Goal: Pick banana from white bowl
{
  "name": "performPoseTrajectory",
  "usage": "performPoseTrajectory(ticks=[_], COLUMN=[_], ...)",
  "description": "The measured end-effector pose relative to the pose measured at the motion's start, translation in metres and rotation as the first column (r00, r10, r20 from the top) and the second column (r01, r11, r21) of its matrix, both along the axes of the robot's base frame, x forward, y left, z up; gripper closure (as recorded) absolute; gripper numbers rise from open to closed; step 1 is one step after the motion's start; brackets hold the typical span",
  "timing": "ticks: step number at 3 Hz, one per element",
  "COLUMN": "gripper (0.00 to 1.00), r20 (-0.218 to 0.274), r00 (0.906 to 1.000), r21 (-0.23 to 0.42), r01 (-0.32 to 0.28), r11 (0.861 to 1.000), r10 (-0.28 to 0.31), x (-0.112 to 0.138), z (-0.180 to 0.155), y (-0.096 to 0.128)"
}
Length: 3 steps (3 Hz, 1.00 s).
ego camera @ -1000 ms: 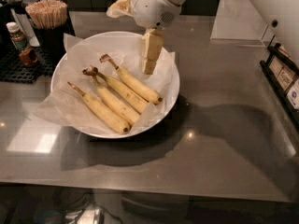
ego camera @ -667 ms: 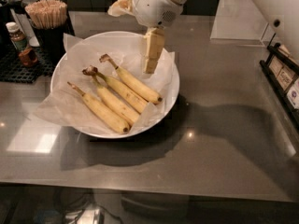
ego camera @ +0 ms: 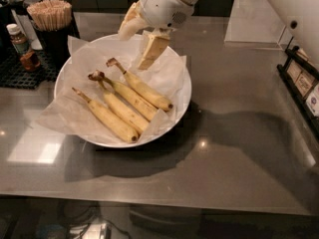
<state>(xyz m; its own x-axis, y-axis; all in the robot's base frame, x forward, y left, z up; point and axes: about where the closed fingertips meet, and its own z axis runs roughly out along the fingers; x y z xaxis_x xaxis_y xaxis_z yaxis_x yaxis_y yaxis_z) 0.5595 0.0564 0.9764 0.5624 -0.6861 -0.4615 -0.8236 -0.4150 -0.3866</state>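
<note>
Approach step: the claw (ego camera: 141, 36) hangs wide and empty over the far side of the bowl (ego camera: 182, 111), near the stem of the banana (ego camera: 144, 90), which lies rightmost inside. Next, likely lower and straddle its middle

I can't see the far rim of the bowl (ego camera: 185, 103) behind the gripper (ego camera: 141, 39) above it; arm (ego camera: 164, 1) cut off at top.

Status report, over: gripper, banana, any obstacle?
Gripper open, empty, over white bowl's far side. Banana in bowl, not grasped. Joined pair lies close beside it.
</note>
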Motion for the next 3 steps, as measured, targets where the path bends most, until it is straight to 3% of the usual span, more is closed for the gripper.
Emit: performPoseTrajectory(ticks=[1,2,3], gripper=[0.65,0.62,0.39], r20=[0.0,0.0,0.003], r00=[1.0,1.0,1.0], r21=[0.0,0.0,0.003], r01=[0.0,0.0,-0.001], r11=[1.0,1.0,1.0], r10=[0.0,0.0,0.001], x=[0.0,0.0,-0.0003], z=[0.0,0.0,0.0009], y=[0.0,0.0,0.0005])
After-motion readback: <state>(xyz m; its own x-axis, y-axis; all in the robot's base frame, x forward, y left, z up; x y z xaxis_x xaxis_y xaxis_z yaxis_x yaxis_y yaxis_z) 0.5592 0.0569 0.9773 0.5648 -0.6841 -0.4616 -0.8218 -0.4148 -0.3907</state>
